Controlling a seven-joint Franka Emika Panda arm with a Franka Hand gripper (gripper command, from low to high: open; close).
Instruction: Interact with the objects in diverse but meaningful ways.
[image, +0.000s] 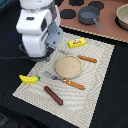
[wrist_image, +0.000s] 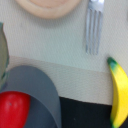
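Note:
In the wrist view the red tomato (wrist_image: 12, 111) shows inside a grey pot; my gripper is open and empty, held above the mat. In the exterior view the white arm (image: 37, 30) hangs over the mat's corner at the view's left and hides the gripper and tomato. The yellow banana (image: 29, 79) (wrist_image: 119, 92) lies at the mat's edge. The yellow packet (image: 77, 42) lies at the mat's far edge. The brown sausage (image: 53, 95) lies near the front. The grey long-handled saucepan (image: 89, 16) stands on the stove board. A pot (image: 122, 17) is cut off at the right edge.
A striped placemat (image: 97, 85) holds a tan plate (image: 68, 66) (wrist_image: 47, 6), an orange-handled knife (image: 87, 59) and an orange-handled fork (image: 67, 81) whose tines (wrist_image: 92, 27) show in the wrist view. Black burner discs (image: 96, 5) sit on the brown board behind.

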